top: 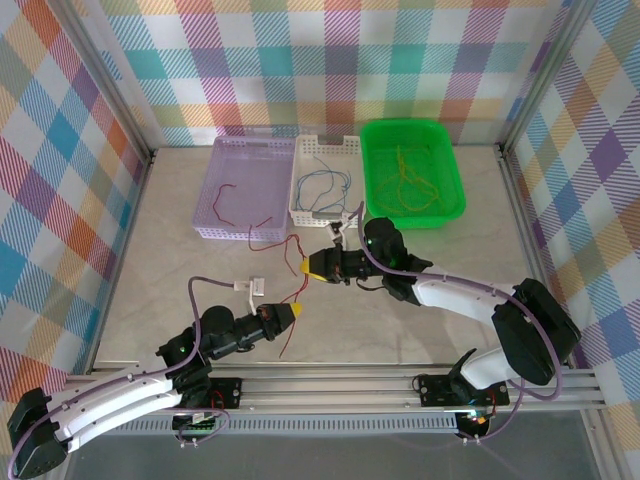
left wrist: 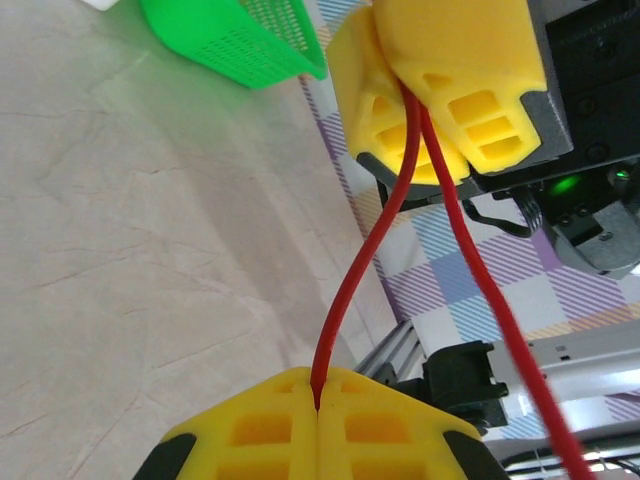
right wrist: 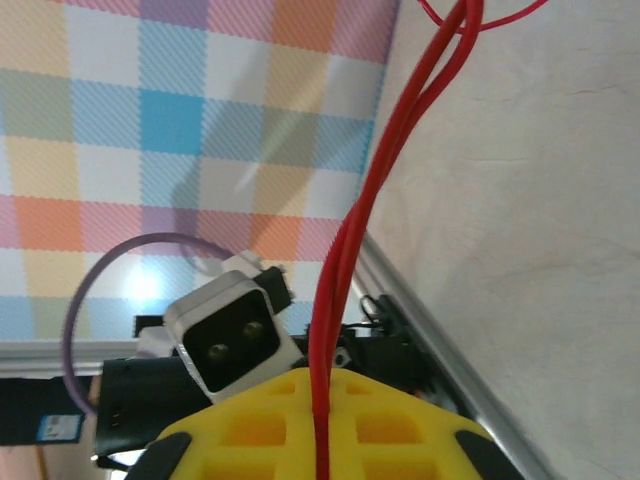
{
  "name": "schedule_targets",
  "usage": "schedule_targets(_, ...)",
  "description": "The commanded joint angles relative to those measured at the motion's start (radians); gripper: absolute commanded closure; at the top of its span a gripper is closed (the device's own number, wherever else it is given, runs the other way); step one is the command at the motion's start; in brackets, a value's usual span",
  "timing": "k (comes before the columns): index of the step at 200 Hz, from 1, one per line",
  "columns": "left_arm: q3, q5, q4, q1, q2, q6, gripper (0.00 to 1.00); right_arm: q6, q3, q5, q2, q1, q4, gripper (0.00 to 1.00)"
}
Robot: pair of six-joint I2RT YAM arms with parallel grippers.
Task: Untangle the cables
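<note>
Red cables (top: 297, 288) run between my two grippers above the table's middle. My left gripper (top: 299, 313) is shut on one red cable (left wrist: 352, 280), which enters the seam between its yellow fingers (left wrist: 262, 425). The strand rises to my right gripper (left wrist: 420, 110), just ahead. My right gripper (top: 307, 267) is shut on two red strands (right wrist: 372, 200) that lie side by side between its jaws. A loose red end (top: 286, 342) trails toward the near edge. More cables lie in the baskets: red (top: 225, 200), blue (top: 322, 182) and yellow (top: 408, 172).
Three baskets stand in a row at the back: purple (top: 213, 170), white (top: 301, 160) and green (top: 447, 175). The green basket's corner (left wrist: 240, 45) shows in the left wrist view. A metal rail (top: 400, 380) lines the near edge. The left wrist camera (right wrist: 225, 335) faces my right gripper.
</note>
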Motion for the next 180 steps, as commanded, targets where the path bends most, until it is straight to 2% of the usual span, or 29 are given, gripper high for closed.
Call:
schedule_targets(1,-0.014,-0.02,-0.08,-0.006,0.018,-0.029,1.0,-0.108,-0.01,0.039,0.008,-0.017,-0.091,0.89)
schedule_targets(54,-0.013,0.003,-0.119,-0.006,0.107,-0.033,1.0,-0.156,-0.032,0.048,0.092,-0.024,-0.097,0.83)
schedule_targets(100,0.005,-0.017,-0.183,-0.006,0.101,-0.018,1.0,-0.178,-0.043,0.062,0.103,-0.033,-0.115,1.0)
schedule_targets(108,0.01,-0.026,-0.208,-0.006,0.091,-0.016,1.0,-0.189,-0.045,0.067,0.09,-0.038,-0.134,1.0)
schedule_targets(147,0.039,-0.127,-0.422,-0.003,-0.013,-0.03,1.0,-0.251,-0.079,0.098,-0.022,-0.105,-0.269,1.0)
schedule_targets(180,0.073,-0.203,-0.658,0.017,-0.151,-0.056,1.0,-0.247,-0.159,0.049,-0.134,-0.257,-0.317,1.0)
